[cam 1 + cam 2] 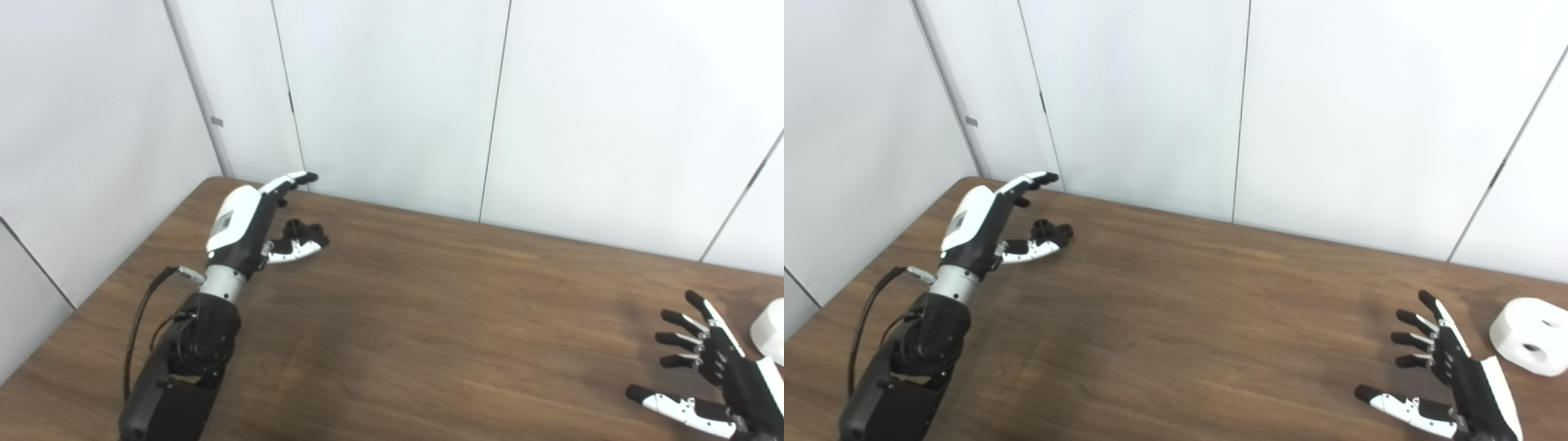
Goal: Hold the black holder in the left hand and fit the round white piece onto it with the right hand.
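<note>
Nearby, small black holder [1052, 230] with round sockets, thick white ring [1530, 334], left hand [989, 223] and right hand [1448, 373] both spread empty.

The table [1176, 318] is brown wood-grain, smooth with a dull sheen. Just beyond the left hand's [248, 223] thumb tip, the black holder [304, 230] looks like matt plastic. That hand has a glossy white shell on its back over matt black plastic, with a bare metal wrist collar. Beside the back of the right hand, whose [1448, 373] spread fingertips [1404, 316] are matt black, the round white piece [1530, 335] looks smooth, matt plastic.
</note>
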You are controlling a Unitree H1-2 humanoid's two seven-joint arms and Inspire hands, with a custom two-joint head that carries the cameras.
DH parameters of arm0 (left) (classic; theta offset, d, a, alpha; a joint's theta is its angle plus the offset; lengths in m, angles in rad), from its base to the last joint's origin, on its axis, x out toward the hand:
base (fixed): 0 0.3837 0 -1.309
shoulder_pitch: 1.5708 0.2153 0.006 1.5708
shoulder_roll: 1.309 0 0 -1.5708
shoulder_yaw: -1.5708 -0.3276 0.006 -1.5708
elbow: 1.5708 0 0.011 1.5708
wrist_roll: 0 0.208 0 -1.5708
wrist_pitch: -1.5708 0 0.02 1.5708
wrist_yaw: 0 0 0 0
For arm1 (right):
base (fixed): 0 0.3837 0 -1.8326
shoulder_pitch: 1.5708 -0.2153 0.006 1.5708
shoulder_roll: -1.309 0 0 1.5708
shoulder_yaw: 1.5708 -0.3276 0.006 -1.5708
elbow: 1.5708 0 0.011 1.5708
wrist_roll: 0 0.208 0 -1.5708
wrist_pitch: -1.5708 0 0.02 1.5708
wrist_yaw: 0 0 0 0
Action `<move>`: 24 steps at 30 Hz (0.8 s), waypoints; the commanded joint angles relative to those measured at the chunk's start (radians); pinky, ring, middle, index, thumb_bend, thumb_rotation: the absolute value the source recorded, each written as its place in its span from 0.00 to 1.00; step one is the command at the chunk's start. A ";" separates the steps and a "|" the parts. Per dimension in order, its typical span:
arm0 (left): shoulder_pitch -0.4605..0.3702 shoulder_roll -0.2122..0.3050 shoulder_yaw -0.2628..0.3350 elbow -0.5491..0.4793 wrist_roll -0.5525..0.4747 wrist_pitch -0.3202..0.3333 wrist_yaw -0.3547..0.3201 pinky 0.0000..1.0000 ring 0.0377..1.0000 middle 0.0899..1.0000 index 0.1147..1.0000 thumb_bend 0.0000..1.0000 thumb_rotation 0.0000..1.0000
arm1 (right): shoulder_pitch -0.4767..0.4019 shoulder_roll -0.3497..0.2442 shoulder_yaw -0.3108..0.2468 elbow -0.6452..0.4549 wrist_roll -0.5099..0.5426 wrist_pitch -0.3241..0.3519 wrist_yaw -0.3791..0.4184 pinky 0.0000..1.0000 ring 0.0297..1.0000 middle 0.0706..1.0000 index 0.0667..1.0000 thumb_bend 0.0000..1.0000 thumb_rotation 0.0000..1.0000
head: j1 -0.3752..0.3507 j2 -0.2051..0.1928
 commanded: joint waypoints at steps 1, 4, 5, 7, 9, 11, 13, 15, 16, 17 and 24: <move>-0.030 0.046 0.015 0.000 0.006 -0.045 0.037 0.79 0.85 0.83 0.80 0.65 0.08 | -0.027 -0.004 -0.005 -0.043 0.007 -0.008 0.000 0.61 0.74 0.83 0.97 0.64 0.00 | 0.000 0.001; -0.028 0.064 0.017 0.016 0.022 -0.051 0.044 0.78 0.84 0.83 0.79 0.66 0.06 | -0.026 -0.002 -0.006 -0.048 0.010 -0.006 0.000 0.61 0.74 0.83 0.97 0.63 0.00 | 0.000 0.001; -0.028 0.070 0.017 0.022 0.033 -0.052 0.049 0.76 0.84 0.82 0.79 0.66 0.07 | -0.026 -0.001 -0.006 -0.049 0.009 -0.006 -0.001 0.61 0.74 0.83 0.97 0.63 0.00 | 0.000 0.001; -0.032 0.080 0.018 0.034 0.053 -0.042 0.058 0.74 0.83 0.82 0.78 0.67 0.08 | -0.027 -0.002 -0.006 -0.044 0.005 -0.012 -0.004 0.60 0.74 0.83 0.96 0.63 0.00 | -0.002 0.000; -0.037 0.087 0.018 0.045 0.063 -0.028 0.062 0.74 0.83 0.83 0.78 0.69 0.10 | -0.030 -0.003 -0.005 -0.038 0.000 -0.019 -0.007 0.60 0.73 0.82 0.95 0.64 0.00 | -0.003 0.000; -0.042 0.094 0.018 0.052 0.077 0.001 0.058 0.76 0.85 0.84 0.79 0.73 0.14 | -0.032 -0.003 -0.006 -0.039 -0.004 -0.021 -0.009 0.59 0.72 0.82 0.95 0.64 0.00 | -0.003 0.000; -0.047 0.097 0.016 0.052 0.097 0.045 0.052 0.77 0.87 0.87 0.80 0.77 0.20 | -0.031 -0.003 -0.007 -0.043 -0.008 -0.018 -0.010 0.59 0.72 0.81 0.95 0.65 0.00 | -0.003 0.001; -0.054 0.100 0.006 0.065 0.128 0.077 0.058 0.79 0.91 0.90 0.81 0.79 0.26 | -0.030 -0.004 -0.008 -0.047 -0.009 -0.014 -0.010 0.59 0.71 0.81 0.95 0.65 0.00 | -0.004 0.000; -0.057 0.102 0.001 0.073 0.146 0.093 0.063 0.82 0.93 0.91 0.81 0.81 0.29 | -0.030 -0.004 -0.008 -0.047 -0.009 -0.014 -0.009 0.59 0.71 0.81 0.95 0.65 0.00 | -0.004 0.000; -0.060 0.102 -0.003 0.078 0.158 0.104 0.066 0.84 0.94 0.92 0.81 0.83 0.31 | -0.029 -0.005 -0.008 -0.047 -0.009 -0.014 -0.009 0.59 0.71 0.81 0.95 0.65 0.00 | -0.004 0.000; -0.087 0.102 -0.031 0.119 0.219 0.210 0.050 1.00 1.00 1.00 0.84 0.94 0.42 | -0.024 -0.008 -0.013 -0.054 -0.008 -0.013 -0.010 0.58 0.71 0.81 0.94 0.65 0.00 | -0.013 0.005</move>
